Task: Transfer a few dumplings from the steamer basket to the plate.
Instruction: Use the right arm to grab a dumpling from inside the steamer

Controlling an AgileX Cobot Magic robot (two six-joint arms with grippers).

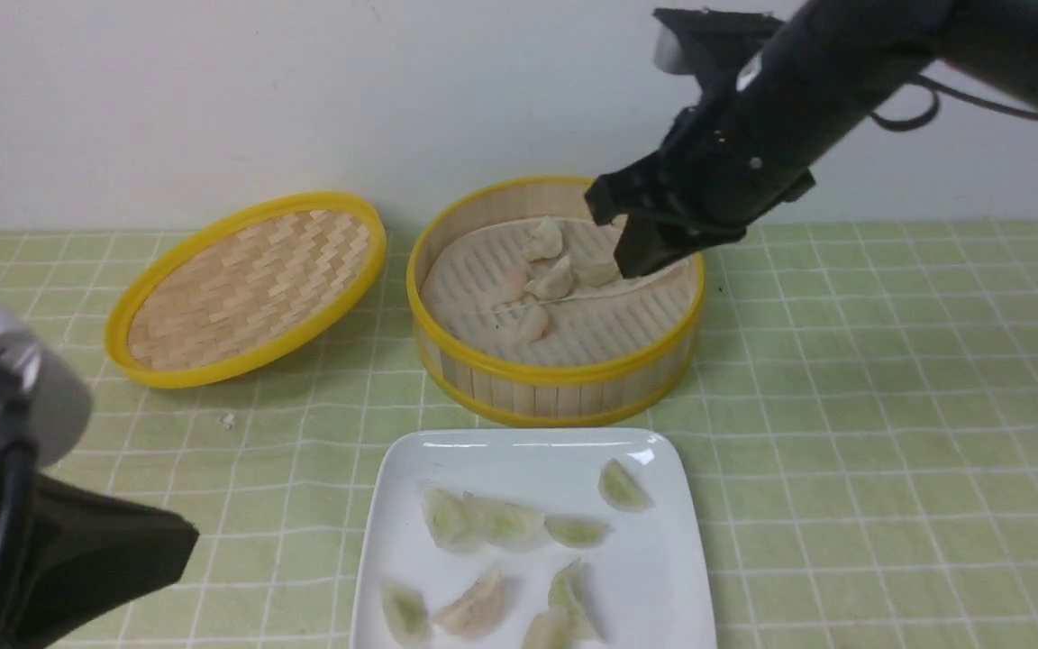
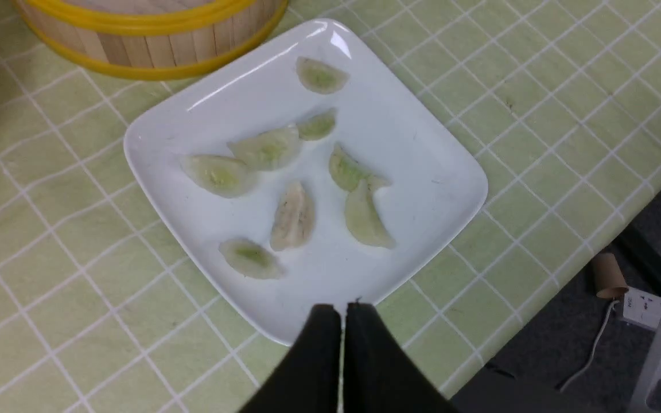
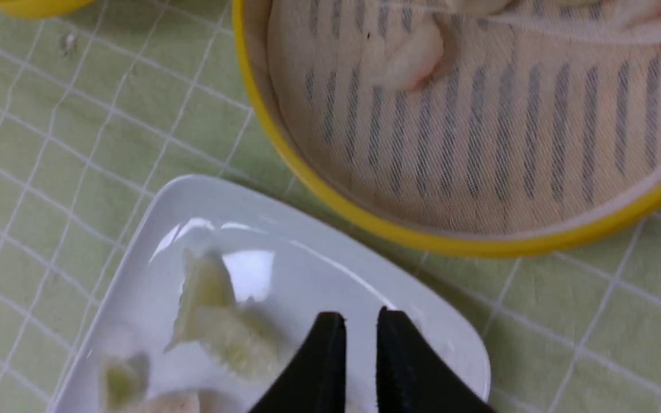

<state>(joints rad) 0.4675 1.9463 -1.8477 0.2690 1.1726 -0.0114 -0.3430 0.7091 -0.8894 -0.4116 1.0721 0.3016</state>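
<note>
Green checked tablecloth (image 1: pixel 888 406) covers the work surface. The right arm enters from 2 o'clock. The right gripper (image 1: pixel 625 236) hangs above the 1 o'clock rim of the steamer basket (image 1: pixel 555 374), jaws a narrow gap apart with nothing between them; judged poised for another pick.

The left gripper (image 2: pixel 342 310) hangs raised at 7 o'clock, by the plate's edge. Its jaws are pressed together and empty, presumably parked off the transfer path.

The lid (image 1: pixel 244 288) lies aside at the basket's 9 o'clock, leaving the basket open. The plate (image 1: pixel 672 559) sits just beside the basket at 6 o'clock, keeping carries short.

About five dumplings (image 1: pixel 555 279) cluster toward the basket's 12 o'clock. Eight plated dumplings (image 1: pixel 483 523) lie spread out, some touching. Requirement judged not yet met.
</note>
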